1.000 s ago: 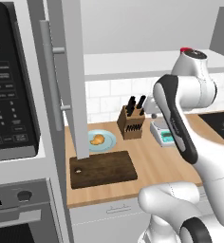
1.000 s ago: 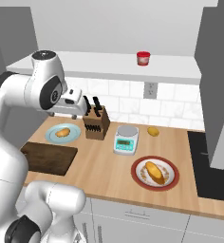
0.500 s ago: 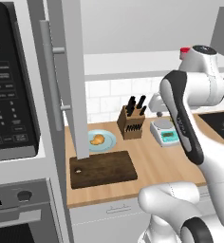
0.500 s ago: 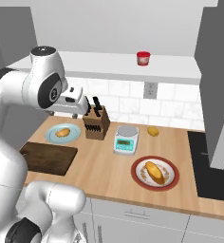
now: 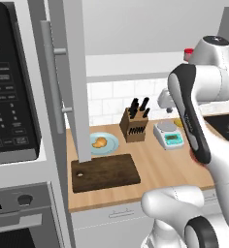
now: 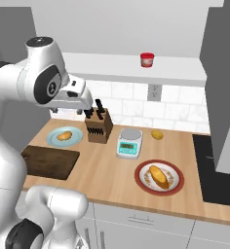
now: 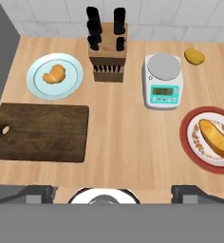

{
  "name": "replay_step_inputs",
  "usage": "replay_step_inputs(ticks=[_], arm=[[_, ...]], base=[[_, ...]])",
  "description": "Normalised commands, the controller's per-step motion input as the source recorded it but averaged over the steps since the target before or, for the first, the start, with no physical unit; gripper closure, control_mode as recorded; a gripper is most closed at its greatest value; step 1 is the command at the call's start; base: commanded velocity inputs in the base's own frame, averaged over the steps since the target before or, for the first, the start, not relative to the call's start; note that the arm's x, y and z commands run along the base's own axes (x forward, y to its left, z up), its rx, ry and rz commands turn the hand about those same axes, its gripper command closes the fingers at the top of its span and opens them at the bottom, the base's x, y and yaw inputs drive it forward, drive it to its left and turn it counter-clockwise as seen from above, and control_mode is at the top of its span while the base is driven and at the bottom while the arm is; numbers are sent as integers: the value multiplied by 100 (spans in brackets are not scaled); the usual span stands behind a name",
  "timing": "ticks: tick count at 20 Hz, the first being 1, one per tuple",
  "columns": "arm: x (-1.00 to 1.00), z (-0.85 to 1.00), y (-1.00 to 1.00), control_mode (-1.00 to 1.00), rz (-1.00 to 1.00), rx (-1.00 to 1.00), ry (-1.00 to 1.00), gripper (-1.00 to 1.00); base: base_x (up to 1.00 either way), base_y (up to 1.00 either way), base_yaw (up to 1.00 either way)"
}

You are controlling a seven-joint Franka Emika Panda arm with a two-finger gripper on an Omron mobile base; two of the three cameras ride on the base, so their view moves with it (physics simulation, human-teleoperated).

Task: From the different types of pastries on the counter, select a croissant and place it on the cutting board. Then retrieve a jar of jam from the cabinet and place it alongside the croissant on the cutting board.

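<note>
The croissant (image 7: 53,74) (image 5: 100,142) (image 6: 64,135) lies on a light blue plate (image 7: 71,80) at the back left of the counter (image 7: 123,133). In front of that plate is the bare dark cutting board (image 7: 38,132) (image 5: 105,172) (image 6: 48,162). Up in the open cabinet (image 5: 70,82), the red-lidded jar of jam (image 6: 147,60) (image 5: 188,53) stands on the shelf. My gripper (image 7: 114,194) (image 6: 83,103) hangs high over the counter, open, holding nothing. A round yellow pastry (image 7: 194,56) (image 6: 157,134) and an oval pastry (image 7: 214,137) (image 6: 159,176) lie to the right.
A knife block (image 7: 107,47) (image 6: 99,127) and a digital scale (image 7: 163,80) (image 6: 129,142) stand along the back. The oval pastry's red-rimmed plate (image 6: 141,170) is at the front right. A black microwave (image 5: 12,97) is at the left, a black cooktop (image 6: 219,165) at the right.
The arm has risen a little and the hand with it. The pastries, board and jar lie as before.
</note>
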Motion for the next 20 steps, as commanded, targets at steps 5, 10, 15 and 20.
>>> replay_step_inputs(ticks=[5,10,15,20], arm=[[0,52,-34,-100,0,-6,0,-100],[0,48,-53,-100,2,-2,0,-100],[-1,9,-59,-100,2,0,-8,-100],[1,-2,-50,-100,0,-2,-11,-100]], base=[[0,0,0],[0,0,0],[0,0,0],[0,0,0]])
